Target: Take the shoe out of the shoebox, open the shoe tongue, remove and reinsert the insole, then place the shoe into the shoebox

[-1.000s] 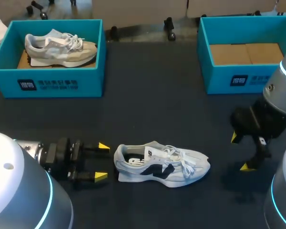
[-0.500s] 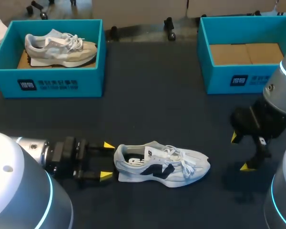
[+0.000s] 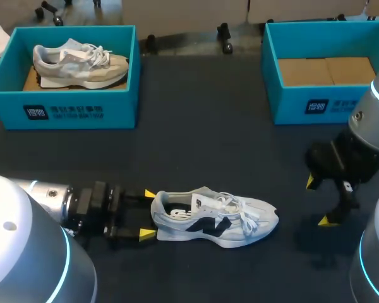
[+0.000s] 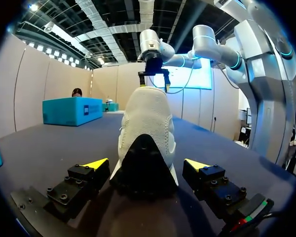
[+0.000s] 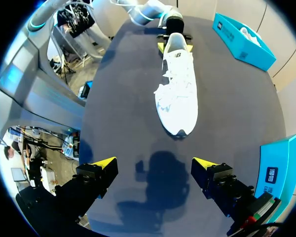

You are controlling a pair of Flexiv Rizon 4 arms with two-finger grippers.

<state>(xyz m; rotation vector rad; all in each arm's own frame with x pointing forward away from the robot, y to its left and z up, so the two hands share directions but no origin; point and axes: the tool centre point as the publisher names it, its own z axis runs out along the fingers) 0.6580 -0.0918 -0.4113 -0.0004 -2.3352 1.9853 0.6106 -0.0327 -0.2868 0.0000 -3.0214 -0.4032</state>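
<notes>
The shoe shows its inside; left pincer, wide, flanks the heel; right pincer hangs wide to its right.

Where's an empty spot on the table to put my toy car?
The dark table is bare between the left box and the right box, and between the toe of the white shoe and the right claw. It is crowded at the heel, where the left claw stands open around it.
</notes>
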